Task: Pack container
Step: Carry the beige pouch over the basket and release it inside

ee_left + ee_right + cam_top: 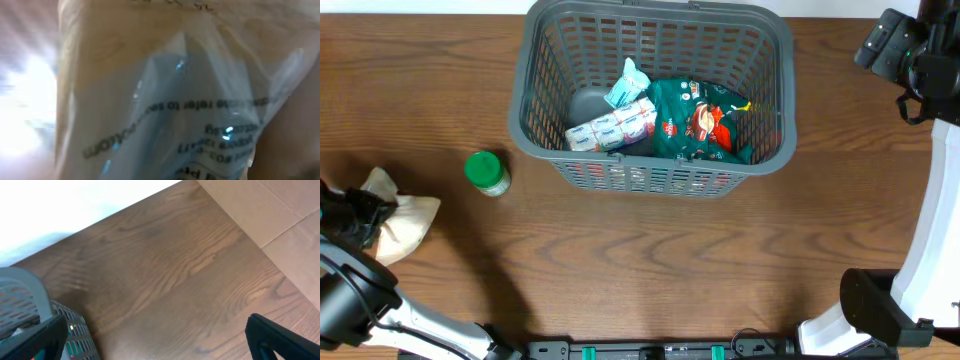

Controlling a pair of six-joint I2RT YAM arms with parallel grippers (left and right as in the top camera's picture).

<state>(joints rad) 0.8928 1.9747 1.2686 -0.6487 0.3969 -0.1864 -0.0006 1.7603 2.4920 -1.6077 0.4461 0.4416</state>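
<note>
The container [535, 90], a large dark-grey slotted basket, stands at the back middle of the table. Inside it lie a green snack packet [700, 120] and a white-and-blue packet [613, 128]. At the far left edge my left gripper [355, 215] is shut on a cream-coloured plastic bag [405, 222]. That bag [175, 100], clear film with black print, fills the left wrist view and hides the fingers there. My right gripper [155, 340] is open and holds nothing. It hangs over bare wood right of the container's corner [30, 292].
A small jar with a green lid [487, 172] stands on the table left of the basket. The right arm's white base [930, 250] occupies the right edge. A cardboard sheet [280, 225] lies beyond the table's far right corner.
</note>
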